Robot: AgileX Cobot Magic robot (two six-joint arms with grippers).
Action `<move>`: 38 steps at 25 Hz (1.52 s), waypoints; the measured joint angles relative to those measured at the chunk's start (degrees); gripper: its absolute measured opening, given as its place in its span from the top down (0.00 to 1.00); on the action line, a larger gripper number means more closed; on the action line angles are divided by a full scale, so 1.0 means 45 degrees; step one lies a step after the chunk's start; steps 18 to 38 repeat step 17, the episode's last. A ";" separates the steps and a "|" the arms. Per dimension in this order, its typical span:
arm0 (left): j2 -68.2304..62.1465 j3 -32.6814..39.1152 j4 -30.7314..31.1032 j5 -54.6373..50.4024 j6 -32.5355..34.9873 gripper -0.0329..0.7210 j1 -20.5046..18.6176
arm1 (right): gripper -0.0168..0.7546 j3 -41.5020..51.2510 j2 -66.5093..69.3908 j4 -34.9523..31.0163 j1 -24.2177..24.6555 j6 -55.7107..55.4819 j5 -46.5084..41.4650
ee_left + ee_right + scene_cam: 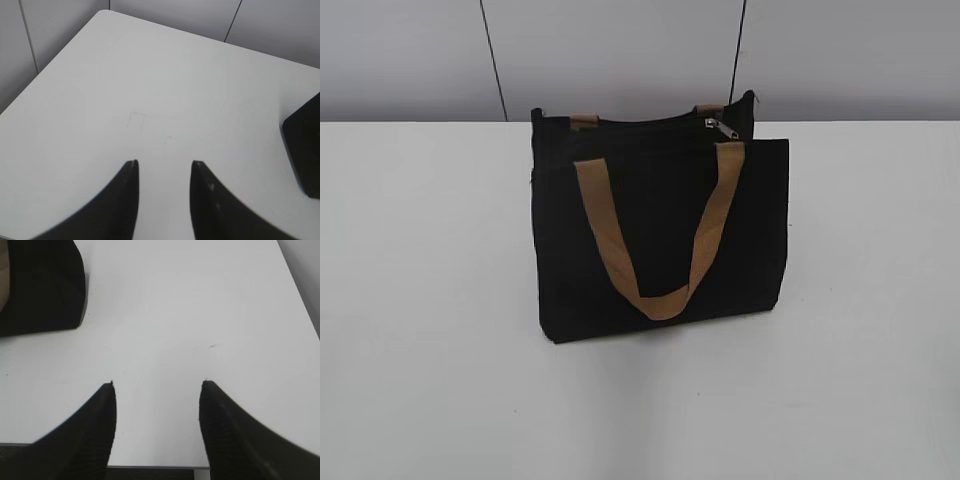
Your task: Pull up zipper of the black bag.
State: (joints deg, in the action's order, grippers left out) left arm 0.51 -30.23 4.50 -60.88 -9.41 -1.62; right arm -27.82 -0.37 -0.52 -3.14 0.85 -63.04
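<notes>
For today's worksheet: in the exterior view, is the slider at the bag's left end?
No, the slider sits near the right end of the bag.

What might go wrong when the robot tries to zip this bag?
The silver slider is tiny, so a gripper might miss it or pinch the tan handle beside it instead. The black bag is soft and nothing holds it: both the left gripper and right gripper are open, away from it, so a pull could drag or tip it.

Wrist views crop the black bag (304,150) at frame edges.
</notes>
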 joint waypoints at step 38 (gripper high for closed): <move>0.0000 0.0000 0.0000 0.0000 0.0000 0.64 0.0000 | 0.44 0.0000 0.0000 0.0016 0.0287 0.0000 0.0000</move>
